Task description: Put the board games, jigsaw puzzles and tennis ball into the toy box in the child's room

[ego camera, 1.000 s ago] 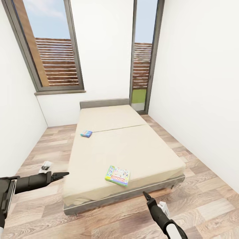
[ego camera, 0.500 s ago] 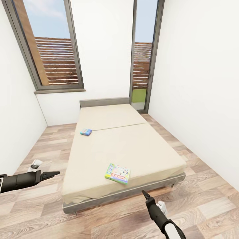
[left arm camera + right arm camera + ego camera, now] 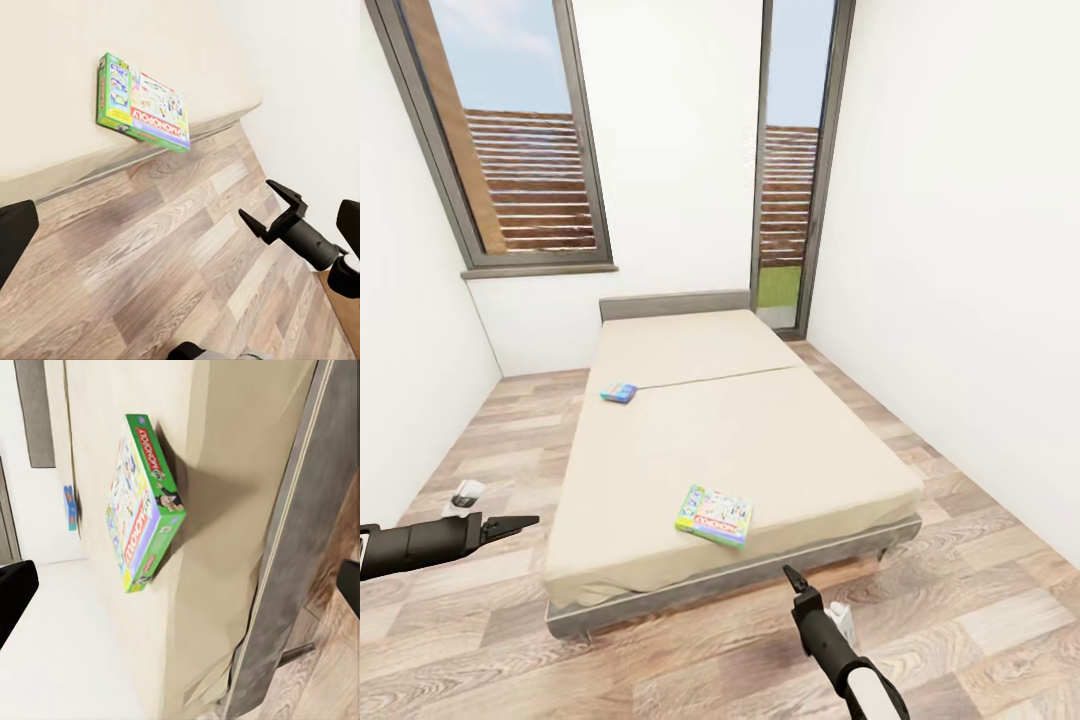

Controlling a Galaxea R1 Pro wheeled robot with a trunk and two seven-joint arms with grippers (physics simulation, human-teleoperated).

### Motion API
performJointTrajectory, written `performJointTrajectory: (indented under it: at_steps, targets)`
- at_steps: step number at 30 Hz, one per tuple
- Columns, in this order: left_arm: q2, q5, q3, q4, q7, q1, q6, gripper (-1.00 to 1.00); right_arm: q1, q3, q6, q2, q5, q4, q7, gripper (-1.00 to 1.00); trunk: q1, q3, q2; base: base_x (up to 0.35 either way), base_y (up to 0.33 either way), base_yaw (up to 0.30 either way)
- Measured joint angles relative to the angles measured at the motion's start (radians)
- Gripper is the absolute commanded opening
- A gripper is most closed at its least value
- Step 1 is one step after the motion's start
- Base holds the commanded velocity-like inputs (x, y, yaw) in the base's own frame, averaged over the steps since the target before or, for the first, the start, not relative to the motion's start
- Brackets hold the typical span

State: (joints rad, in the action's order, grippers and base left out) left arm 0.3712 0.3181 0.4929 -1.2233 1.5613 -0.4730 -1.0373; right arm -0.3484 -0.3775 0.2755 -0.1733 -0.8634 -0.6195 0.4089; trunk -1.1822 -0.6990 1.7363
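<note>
Change: the view has crept closer to the bed [image 3: 760,440]; left arm pulled back left.
Meaning: approach under way, nothing picked up.
Left gripper [image 3: 525,521]: empty; jaws' state unclear.
Right gripper [image 3: 271,212]: jaws open, empty.
Green board game [image 3: 714,515]: near bed edge.
Blue board game [image 3: 619,392]: far left edge.
Room: open floor [image 3: 980,600] both sides.

Two board games [image 3: 714,515] on bed [image 3: 760,440], one near foot, other [image 3: 619,392] farther left
</note>
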Motion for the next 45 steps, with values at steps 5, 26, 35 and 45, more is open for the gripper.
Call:
performJointTrajectory:
  at_steps: [5, 26, 35, 45]
  targets:
    - [0.000, 0.000, 0.000, 0.000, 0.000, 0.000, 0.000, 1.00, -0.003, 0.000, -0.002, 0.000, -0.011, 0.011, 0.000, 1.00, -0.019, -0.016, 0.035, 0.000, 0.000, 0.000]
    - [0.019, 0.000, 0.001, 0.000, 0.000, 0.000, 0.000, 1.00, -0.004, -0.001, 0.007, 0.000, -0.073, 0.015, 0.000, 1.00, -0.081, -0.066, 0.147, 0.000, 0.000, 0.000]
    - [0.021, -0.001, 0.002, 0.000, 0.000, 0.000, 0.000, 1.00, -0.004, 0.000, 0.042, 0.000, -0.088, 0.015, 0.003, 1.00, -0.081, -0.066, 0.147, 0.000, 0.000, 0.000]
    - [0.021, -0.002, 0.004, 0.000, 0.000, 0.000, 0.000, 1.00, -0.004, 0.001, 0.061, 0.000, -0.090, 0.015, 0.002, 1.00, -0.081, -0.066, 0.147, 0.003, 0.003, 0.000]
